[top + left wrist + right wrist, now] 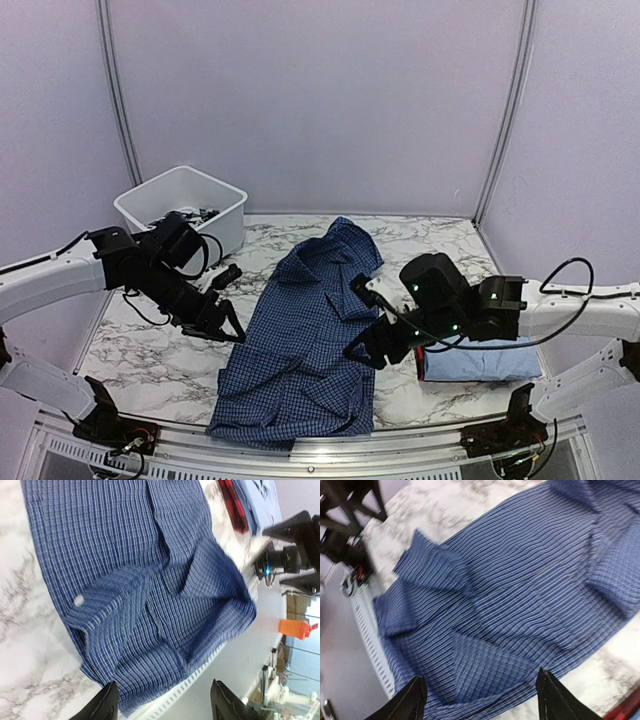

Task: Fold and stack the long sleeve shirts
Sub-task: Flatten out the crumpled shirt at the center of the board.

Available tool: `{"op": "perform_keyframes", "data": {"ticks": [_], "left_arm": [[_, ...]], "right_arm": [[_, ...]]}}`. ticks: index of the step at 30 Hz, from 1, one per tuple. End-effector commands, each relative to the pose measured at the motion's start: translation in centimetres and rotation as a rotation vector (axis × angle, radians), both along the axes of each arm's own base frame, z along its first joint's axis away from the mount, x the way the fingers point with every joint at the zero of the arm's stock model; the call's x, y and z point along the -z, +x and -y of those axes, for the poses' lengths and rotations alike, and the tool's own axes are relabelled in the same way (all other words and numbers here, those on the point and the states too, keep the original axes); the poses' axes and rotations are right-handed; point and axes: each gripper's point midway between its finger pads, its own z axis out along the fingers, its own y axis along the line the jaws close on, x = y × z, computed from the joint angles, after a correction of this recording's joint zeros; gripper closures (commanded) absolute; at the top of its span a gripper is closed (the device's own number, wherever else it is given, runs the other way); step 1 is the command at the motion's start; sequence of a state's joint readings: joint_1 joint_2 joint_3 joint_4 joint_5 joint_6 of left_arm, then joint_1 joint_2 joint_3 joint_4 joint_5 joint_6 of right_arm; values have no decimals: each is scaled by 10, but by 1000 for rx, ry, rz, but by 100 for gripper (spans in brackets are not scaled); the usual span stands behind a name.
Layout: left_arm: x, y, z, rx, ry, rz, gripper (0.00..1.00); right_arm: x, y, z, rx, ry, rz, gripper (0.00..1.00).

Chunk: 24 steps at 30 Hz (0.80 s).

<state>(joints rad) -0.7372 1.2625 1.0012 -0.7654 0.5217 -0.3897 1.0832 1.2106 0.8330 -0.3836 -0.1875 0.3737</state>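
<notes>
Top external view puts the job about halfway, by my reading. The light blue shirt [485, 360] lies folded just outside the right gripper [362, 352]. The dark blue checked shirt [300, 340] lies spread on the table [150, 360] between the two sets of fingers, its sleeves apparently turned inward. The left gripper [228, 330] hovers at its edge. Both pairs of fingers stand apart, holding nothing. The body is not yet folded over or stacked on the light blue one.

Pale lilac walls [300, 100] — marble tabletop [150, 355]
</notes>
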Motion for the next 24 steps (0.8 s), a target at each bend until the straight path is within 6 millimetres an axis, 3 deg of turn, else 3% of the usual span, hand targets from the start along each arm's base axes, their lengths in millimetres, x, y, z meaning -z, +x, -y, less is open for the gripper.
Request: {"op": "perform_keyframes", "data": {"ticks": [1, 6, 9, 12, 14, 19, 24], "left_arm": [[-5, 44, -2, -86, 80, 142, 32], [3, 95, 21, -176, 65, 245, 34], [18, 125, 42, -223, 60, 280, 34], [25, 159, 64, -263, 91, 356, 34], [37, 178, 80, -287, 106, 371, 34], [55, 228, 98, -432, 168, 420, 34], [65, 262, 97, -553, 255, 458, 36]], "right_arm": [[-7, 71, 26, 269, -67, 87, 29], [4, 134, 40, 441, -47, 98, 29], [13, 166, 40, 490, 5, 71, 31], [29, 194, 43, 545, 11, 40, 38], [38, 206, 40, 554, 21, 8, 46], [54, 221, 29, 552, 15, -18, 54], [68, 224, 31, 563, -34, -38, 57]]}}
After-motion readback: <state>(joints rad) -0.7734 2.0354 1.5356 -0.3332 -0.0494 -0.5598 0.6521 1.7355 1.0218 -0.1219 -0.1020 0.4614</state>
